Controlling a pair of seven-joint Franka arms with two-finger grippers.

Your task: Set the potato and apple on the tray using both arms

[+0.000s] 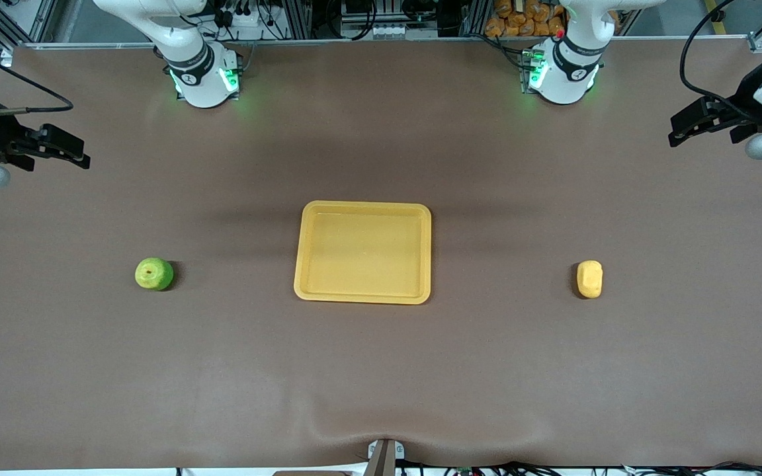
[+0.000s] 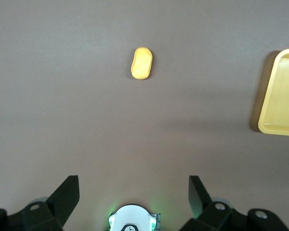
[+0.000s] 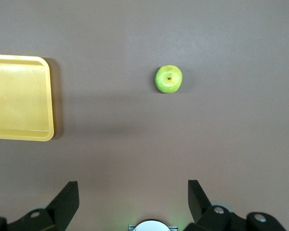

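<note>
Lay lowest of the task's things in the front view, well apart from each other: potato (image 1: 589,279) at middle right of the frame, toward the left arm's end of the table (image 1: 381,370), and apple (image 1: 154,274) at middle left, toward the right arm's end, stem dimple up. Sat between them at frame centre, slightly farther from the front camera: tray (image 1: 363,252), nothing in it. Hung higher in the frame, at the edges: left gripper (image 1: 685,130) at upper right and right gripper (image 1: 70,151) at upper left, both released, fingers spread wide and holding nothing, both arms moving slowly. Showed in the left wrist view: potato (image 2: 141,63) at upper centre, tray (image 2: 279,94) rim at the right edge. Showed in the right wrist view: apple (image 3: 168,79) above centre, tray (image 3: 20,97) at the left edge.
</note>
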